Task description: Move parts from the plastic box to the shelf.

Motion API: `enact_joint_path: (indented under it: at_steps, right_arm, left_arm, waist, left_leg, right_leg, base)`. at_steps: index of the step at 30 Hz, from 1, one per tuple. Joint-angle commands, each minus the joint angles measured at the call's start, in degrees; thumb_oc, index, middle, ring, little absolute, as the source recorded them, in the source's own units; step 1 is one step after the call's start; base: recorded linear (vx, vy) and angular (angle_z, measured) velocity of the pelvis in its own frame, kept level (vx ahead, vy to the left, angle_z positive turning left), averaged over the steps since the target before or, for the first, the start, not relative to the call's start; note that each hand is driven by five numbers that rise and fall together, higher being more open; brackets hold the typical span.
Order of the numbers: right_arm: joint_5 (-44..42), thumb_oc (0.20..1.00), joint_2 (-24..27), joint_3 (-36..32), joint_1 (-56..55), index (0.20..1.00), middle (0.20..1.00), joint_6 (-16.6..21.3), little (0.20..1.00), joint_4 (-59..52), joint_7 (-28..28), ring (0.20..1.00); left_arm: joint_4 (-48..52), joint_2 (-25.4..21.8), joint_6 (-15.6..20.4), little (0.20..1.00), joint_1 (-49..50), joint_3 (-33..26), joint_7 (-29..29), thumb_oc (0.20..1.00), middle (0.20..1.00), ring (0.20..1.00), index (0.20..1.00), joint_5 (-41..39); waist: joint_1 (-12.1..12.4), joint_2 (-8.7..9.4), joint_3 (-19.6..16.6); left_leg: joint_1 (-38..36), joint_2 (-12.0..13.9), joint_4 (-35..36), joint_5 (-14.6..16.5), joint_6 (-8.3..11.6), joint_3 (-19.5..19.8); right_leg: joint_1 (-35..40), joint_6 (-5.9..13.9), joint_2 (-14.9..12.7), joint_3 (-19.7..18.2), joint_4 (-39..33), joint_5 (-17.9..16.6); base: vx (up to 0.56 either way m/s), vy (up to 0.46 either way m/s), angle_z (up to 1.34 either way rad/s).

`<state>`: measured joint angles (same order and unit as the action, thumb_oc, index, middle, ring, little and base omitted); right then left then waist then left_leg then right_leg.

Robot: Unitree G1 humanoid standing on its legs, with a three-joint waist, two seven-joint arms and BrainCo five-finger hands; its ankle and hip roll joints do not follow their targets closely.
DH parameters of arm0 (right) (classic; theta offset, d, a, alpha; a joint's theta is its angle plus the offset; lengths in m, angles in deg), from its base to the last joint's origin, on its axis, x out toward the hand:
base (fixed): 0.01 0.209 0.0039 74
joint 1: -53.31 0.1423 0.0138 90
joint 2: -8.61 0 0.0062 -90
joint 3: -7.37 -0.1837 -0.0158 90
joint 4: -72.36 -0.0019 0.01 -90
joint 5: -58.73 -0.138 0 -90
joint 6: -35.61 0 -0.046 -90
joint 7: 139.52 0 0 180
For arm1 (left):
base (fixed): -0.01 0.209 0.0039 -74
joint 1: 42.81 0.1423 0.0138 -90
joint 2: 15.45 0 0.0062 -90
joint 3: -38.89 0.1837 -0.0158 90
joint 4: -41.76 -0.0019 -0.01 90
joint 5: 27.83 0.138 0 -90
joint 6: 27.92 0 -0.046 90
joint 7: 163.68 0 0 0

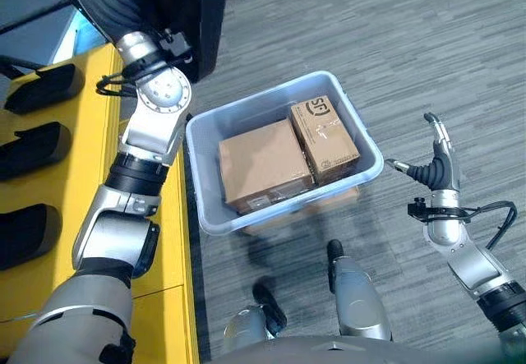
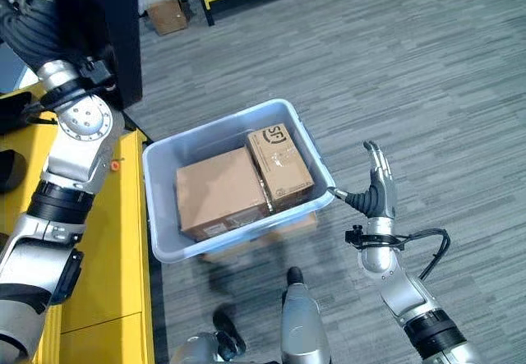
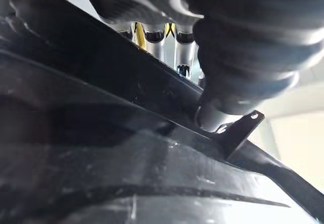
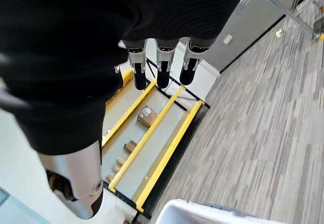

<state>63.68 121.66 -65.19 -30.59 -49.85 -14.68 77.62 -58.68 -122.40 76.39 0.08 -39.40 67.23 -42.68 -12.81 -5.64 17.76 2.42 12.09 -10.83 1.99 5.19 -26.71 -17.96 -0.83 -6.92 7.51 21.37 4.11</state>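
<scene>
Two cardboard boxes point(image 1: 261, 165) sit snug in the plastic box point(image 1: 205, 185) at frame centre, rigid and likely light, so you should grip opposite edges; your right robot hand point(image 2: 378, 190) hovers open beside it, the left's fingers I cannot tell.

The left hand point(image 3: 167, 32) lies against a big black part point(image 3: 101, 148): its silver fingers point(image 3: 152, 34) reach over the part's far edge, the tips hidden behind it.
</scene>
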Motion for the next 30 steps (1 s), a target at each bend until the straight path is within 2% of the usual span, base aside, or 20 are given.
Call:
enact_joint_path:
  at_steps: [1,7,11,13,15,17,18,19,20,21,22,25,27,30]
  right_arm:
    - [-5.2,1.000,-4.0,-1.9,0.0,1.000,1.000,2.4,1.000,-3.7,-3.9,1.000]
    - [-6.8,1.000,-4.6,-1.7,-0.6,1.000,1.000,3.4,1.000,-3.8,-5.3,1.000]
    - [-7.1,1.000,-3.7,-0.9,-0.4,1.000,1.000,4.2,1.000,-4.0,-7.4,1.000]
    - [-7.1,1.000,-3.3,-0.9,-0.6,1.000,1.000,4.1,1.000,-4.2,-7.7,1.000]
    - [-7.6,1.000,-2.5,-1.5,-2.2,1.000,1.000,3.4,1.000,-5.0,-7.3,1.000]
    - [-8.0,1.000,-1.9,-2.0,-3.4,1.000,1.000,3.9,1.000,-5.4,-6.3,1.000]
    - [-8.9,1.000,-1.4,-2.2,-3.5,1.000,1.000,4.7,1.000,-5.1,-5.8,1.000]
    - [-9.7,1.000,-1.5,-2.4,-3.4,1.000,1.000,4.9,1.000,-4.9,-5.9,1.000]
    - [-10.3,1.000,-1.4,-2.6,-3.3,1.000,1.000,5.1,1.000,-4.7,-6.3,1.000]
    - [-11.0,1.000,-2.0,-3.4,-3.0,1.000,1.000,5.6,1.000,-4.2,-5.9,1.000]
    - [-11.1,1.000,-2.1,-3.6,-2.9,1.000,1.000,5.6,1.000,-4.2,-5.5,1.000]
    - [-11.7,1.000,-2.9,-4.7,-2.7,1.000,1.000,5.7,1.000,-3.6,-5.9,1.000]
    - [-12.5,1.000,-4.1,-5.0,-2.9,1.000,1.000,6.0,1.000,-3.1,-6.1,1.000]
    - [-13.0,1.000,-5.2,-4.6,-2.7,1.000,1.000,5.6,1.000,-3.4,-6.3,1.000]
  left_arm:
    - [6.2,0.9,1.9,0.200,9.1,-2.1,-7.0,0.200,0.200,0.200,0.200,-2.6]
    - [12.5,4.9,3.1,0.200,21.8,0.0,-12.5,0.200,0.200,0.200,0.200,1.1]
    - [14.8,6.7,4.3,0.200,30.0,1.0,-15.6,0.200,0.200,0.200,0.200,1.2]
    - [14.9,7.1,4.9,0.200,32.7,0.7,-16.5,0.200,0.200,0.200,0.200,-0.2]
    - [14.8,7.0,5.9,0.200,35.7,0.4,-19.1,0.200,0.200,0.200,0.200,-2.0]
    - [13.5,6.6,6.8,0.200,36.6,0.9,-20.1,0.200,0.200,0.200,0.200,-2.6]
    - [13.2,6.1,7.4,0.200,37.1,1.4,-20.6,0.200,0.200,0.200,0.200,-4.0]
    - [13.5,5.9,8.2,0.200,37.4,1.3,-20.8,0.200,0.200,0.200,0.200,-3.5]
    - [13.9,5.8,8.4,0.200,37.6,1.1,-20.3,0.200,0.200,0.200,0.200,-2.8]
    - [14.8,5.4,8.6,0.200,37.8,0.4,-21.9,0.200,0.200,0.200,0.200,-3.4]
    - [15.1,5.3,8.7,0.200,38.0,0.2,-22.4,0.200,0.200,0.200,0.200,-2.9]
    - [15.0,5.2,8.7,0.200,38.4,0.1,-23.8,0.200,0.200,0.200,0.200,-1.6]
    - [15.4,4.9,6.7,0.200,38.6,0.6,-24.0,0.200,0.200,0.200,0.200,0.8]
    - [16.3,4.8,4.6,0.200,39.3,0.9,-24.4,0.200,0.200,0.200,0.200,2.8]
  waist:
    - [1.2,4.53,4.1]
    - [3.7,4.47,4.4]
    - [5.7,4.38,4.8]
    - [6.2,4.18,4.8]
    - [5.6,4.58,4.7]
    - [4.7,5.32,4.5]
    - [4.8,6.04,4.3]
    - [5.0,6.32,4.3]
    - [5.1,6.43,4.2]
    - [5.3,6.83,3.5]
    - [5.5,6.78,3.2]
    - [5.9,5.50,1.9]
    - [6.3,5.03,0.8]
    - [7.3,4.90,-0.2]
  left_leg:
    - [5.4,2.6,-4.7,-0.8,0.32,6.6]
    - [5.5,3.9,-4.5,-2.9,0.71,9.7]
    - [5.7,6.1,-2.7,-7.3,1.89,12.2]
    - [5.2,7.2,-0.7,-9.5,2.35,11.8]
    - [4.2,10.1,0.8,-12.6,3.56,5.8]
    - [4.1,13.8,-1.5,-13.6,4.31,-0.5]
    - [2.8,13.8,-7.2,-10.1,3.27,-1.4]
    - [2.5,13.3,-10.3,-8.2,2.93,-1.2]
    - [2.5,13.0,-12.1,-7.3,2.85,-1.0]
    - [2.0,12.8,-19.0,-5.9,2.95,-2.4]
    - [2.0,12.8,-20.9,-5.7,3.02,-2.3]
    - [0.1,9.1,-16.2,-2.3,1.02,-2.9]
    - [-1.8,6.3,-11.0,1.0,-1.02,-4.6]
    - [-2.3,3.7,-8.8,3.2,-2.35,-4.3]
  right_leg:
    - [7.8,1.15,-1.2,3.9,-2.1,7.9]
    - [8.3,0.31,-1.5,5.5,1.2,9.7]
    - [8.3,-0.37,-1.2,7.2,3.4,11.1]
    - [8.8,-0.39,-1.3,8.3,3.1,10.9]
    - [11.1,-0.19,-2.8,12.1,2.0,10.8]
    - [12.7,-0.34,-4.1,15.2,0.3,10.0]
    - [12.5,-0.80,-4.4,16.2,0.3,10.2]
    - [12.3,-0.88,-4.5,16.2,0.2,10.2]
    - [12.2,-0.98,-4.4,16.2,-0.1,10.2]
    - [12.6,-1.73,-4.2,16.4,-1.9,10.0]
    - [12.7,-1.98,-3.9,16.4,-2.4,9.9]
    - [12.4,-0.88,-4.3,17.8,-2.9,8.7]
    - [12.9,0.77,-5.4,19.2,-3.8,6.8]
    - [13.4,3.06,-6.7,19.8,-6.0,3.7]
  base:
    - [0.02,-0.131,0.10]
    - [-0.03,-0.112,0.23]
    - [-0.04,-0.126,0.30]
    - [-0.03,-0.071,0.13]
    - [-0.08,-0.077,0.40]
    - [-0.26,-0.093,1.07]
    - [-0.39,-0.030,1.44]
    - [-0.37,0.041,1.12]
    - [-0.30,0.114,0.81]
    - [-0.26,0.136,0.67]
    - [-0.26,0.197,0.74]
    - [-0.10,0.272,0.57]
    - [-0.06,0.337,0.72]
    - [-0.05,0.297,0.77]
